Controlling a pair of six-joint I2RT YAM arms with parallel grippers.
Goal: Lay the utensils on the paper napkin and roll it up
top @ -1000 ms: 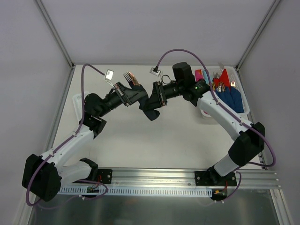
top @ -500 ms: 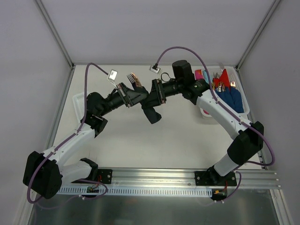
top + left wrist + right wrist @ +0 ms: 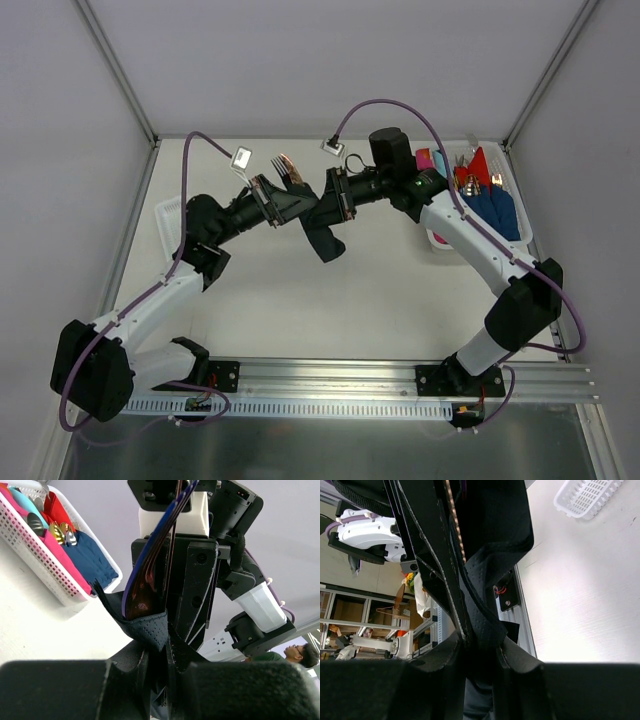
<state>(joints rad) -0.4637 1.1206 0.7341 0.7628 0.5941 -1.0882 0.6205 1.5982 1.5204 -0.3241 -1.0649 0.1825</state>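
Observation:
Above the middle of the table my two grippers meet, nose to nose, on the paper napkin, whose near-black tail hangs below them. The utensils, a fork and a copper knife, stick out behind the left gripper. In the left wrist view the left gripper is shut on the perforated napkin, which wraps a coppery utensil. The right gripper faces it. In its own view the right gripper pinches a napkin fold beside a utensil edge.
A white basket at the back right holds blue, red and pink rolled napkins with cutlery; it also shows in the left wrist view. Another white basket sits at the left, behind the left arm, and shows in the right wrist view.
Both grippers and the bundle between them have barely moved. The napkin's hanging tail has swung a little and looks narrower.

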